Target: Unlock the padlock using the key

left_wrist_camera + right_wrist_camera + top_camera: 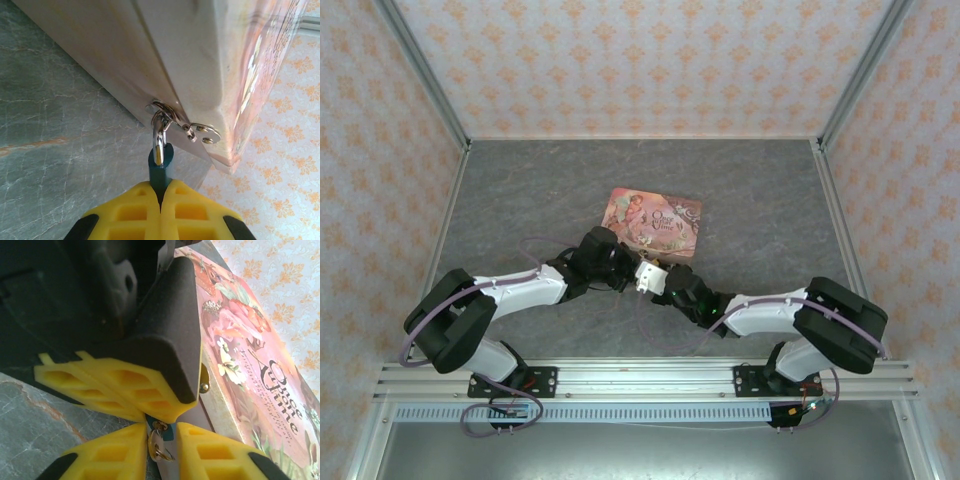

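Observation:
The small teal padlock (160, 167) is pinched at its body between my left gripper's (161, 192) yellow fingers. Its silver shackle (158, 137) passes through the metal hasp (202, 132) on the pink illustrated box (215, 60). In the right wrist view the thin pale key (159, 447) sticks out of the padlock's (169, 432) keyhole, a small ring hanging from it. My right gripper (163, 440) straddles the key with its jaws apart; the key rests against the left finger (110, 455), clear of the right one. From above, the left gripper (623, 268) and right gripper (662, 283) meet just in front of the box (652, 222).
The left gripper's fingers (125, 385) and dark body crowd the space right above my right gripper. The box lies mid-table on the grey stone-patterned surface (520, 210), with patterned walls on three sides. Open floor lies behind and to both sides of the box.

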Robot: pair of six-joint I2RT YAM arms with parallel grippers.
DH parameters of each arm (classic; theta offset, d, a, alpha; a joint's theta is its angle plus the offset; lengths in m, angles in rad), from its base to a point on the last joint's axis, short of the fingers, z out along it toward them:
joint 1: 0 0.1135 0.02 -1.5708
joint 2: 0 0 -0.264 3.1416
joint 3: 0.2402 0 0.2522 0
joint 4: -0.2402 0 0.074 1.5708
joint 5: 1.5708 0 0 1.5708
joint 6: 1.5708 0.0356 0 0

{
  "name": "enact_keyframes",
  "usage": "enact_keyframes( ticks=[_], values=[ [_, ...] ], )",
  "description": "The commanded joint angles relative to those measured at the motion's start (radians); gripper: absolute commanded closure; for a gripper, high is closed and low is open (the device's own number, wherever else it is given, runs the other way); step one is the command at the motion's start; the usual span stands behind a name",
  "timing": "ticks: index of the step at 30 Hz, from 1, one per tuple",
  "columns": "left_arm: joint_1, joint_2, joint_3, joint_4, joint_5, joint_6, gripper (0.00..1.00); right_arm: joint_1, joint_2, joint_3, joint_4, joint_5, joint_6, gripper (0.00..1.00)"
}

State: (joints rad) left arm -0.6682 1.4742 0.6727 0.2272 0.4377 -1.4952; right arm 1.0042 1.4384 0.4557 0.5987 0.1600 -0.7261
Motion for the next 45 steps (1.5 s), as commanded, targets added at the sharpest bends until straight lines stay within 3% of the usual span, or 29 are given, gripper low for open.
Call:
enact_keyframes(
  ticks=[1,9,16,27,40,45],
  values=[
    [-0.007,-0.035,0.039,0.031,0.002,0.000,1.00,-0.008,0.010,0.022,-0.001,0.001,0.025,0.83],
    [-0.008,-0.029,0.041,0.027,0.005,-0.002,1.00,-0.016,0.007,0.010,0.015,0.028,0.063,1.00],
    [-0.008,-0.028,0.043,0.024,0.004,-0.003,1.00,-0.034,0.005,-0.006,0.060,0.030,0.175,1.00],
    [-0.012,-0.005,0.051,0.032,0.003,-0.004,1.00,-0.047,0.069,-0.017,0.188,-0.024,0.538,1.00],
    [-0.014,0.012,0.053,0.015,-0.012,0.019,1.00,-0.047,0.109,-0.012,0.197,-0.044,0.611,1.00],
    [-0.011,0.019,0.044,-0.017,-0.038,0.052,0.76,-0.048,0.114,0.012,0.129,-0.055,0.696,1.00]
  ],
)
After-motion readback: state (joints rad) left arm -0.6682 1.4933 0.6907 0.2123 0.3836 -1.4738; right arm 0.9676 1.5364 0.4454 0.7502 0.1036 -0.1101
